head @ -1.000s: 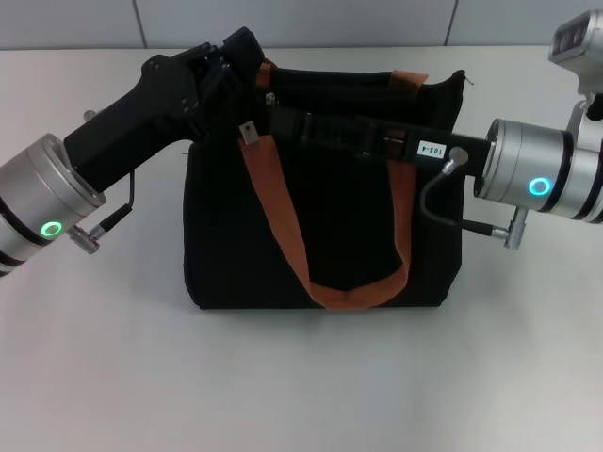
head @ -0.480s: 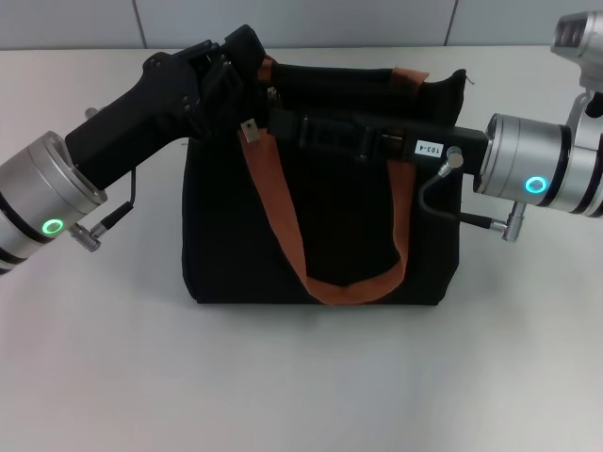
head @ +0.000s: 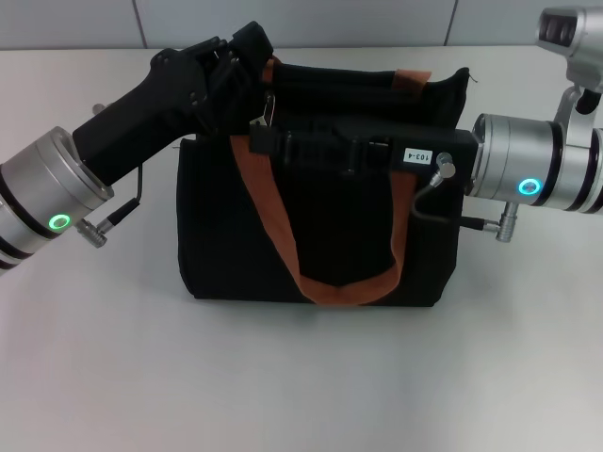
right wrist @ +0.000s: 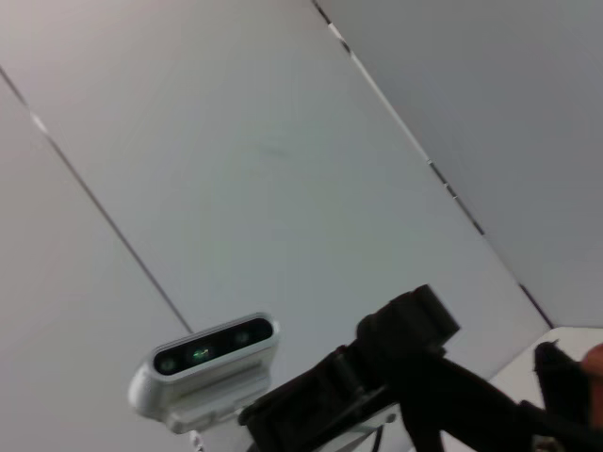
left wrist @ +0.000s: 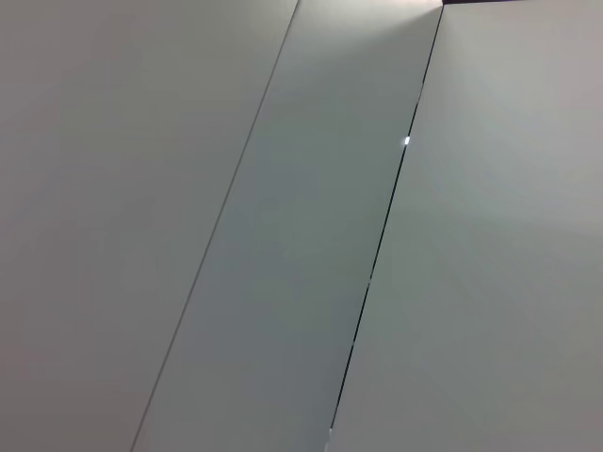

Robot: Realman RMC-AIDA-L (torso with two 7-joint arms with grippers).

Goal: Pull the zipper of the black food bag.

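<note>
The black food bag (head: 320, 226) stands upright on the white table, with rust-orange handle loops (head: 273, 217) hanging down its front. My left gripper (head: 240, 58) is shut on the bag's top left corner. My right gripper (head: 259, 141) reaches in from the right and lies along the bag's top edge, its tip near the left end. A small silver pull tab, the zipper (head: 268, 106), shows just above that tip, beside a small pale tag (head: 256, 123). The right gripper is open and does not hold the tab. The right wrist view shows the left gripper (right wrist: 396, 377) and its camera.
The white table (head: 301, 377) runs in front of the bag and to both sides. A grey panelled wall (head: 301, 19) stands behind it. The left wrist view shows only wall panels (left wrist: 301, 226).
My right gripper has slid left along the bag's top and a little down. The bag has shifted slightly left. My left arm has kept its height, staying at the corner.
</note>
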